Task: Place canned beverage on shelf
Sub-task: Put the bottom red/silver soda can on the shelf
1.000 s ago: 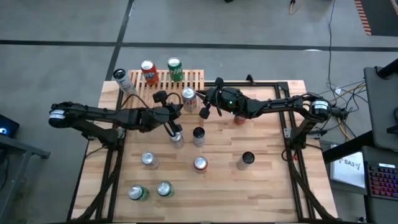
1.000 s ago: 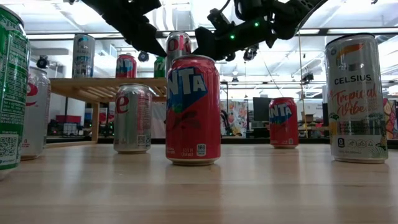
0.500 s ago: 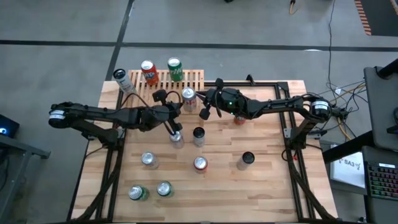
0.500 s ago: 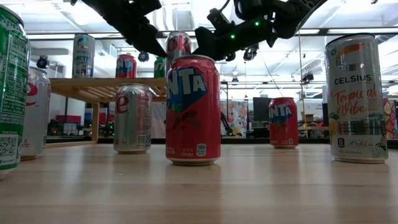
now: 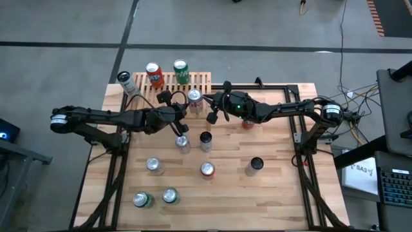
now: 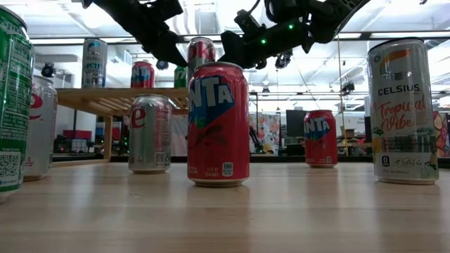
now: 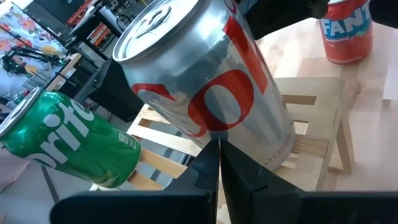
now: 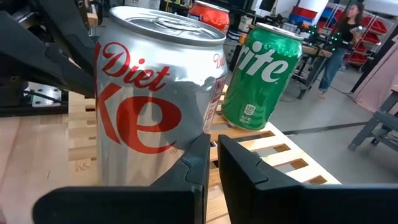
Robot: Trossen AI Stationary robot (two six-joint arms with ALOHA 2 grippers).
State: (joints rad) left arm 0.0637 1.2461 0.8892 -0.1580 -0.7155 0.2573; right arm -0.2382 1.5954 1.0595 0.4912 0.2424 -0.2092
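Silver Diet Coke can stood on the shelf, both pincers clenched empty beside it.
From above, the left pincer sat just left of that can and the right pincer just right, over the desk; a Fanta can and a Sprite can stood further back on the slats. At desk height, the Diet Coke can showed on the shelf behind a near Fanta. The left wrist view showed shut fingers below the can, with the Sprite can alongside. The right wrist view showed shut fingers before the can, the Sprite can beside it.
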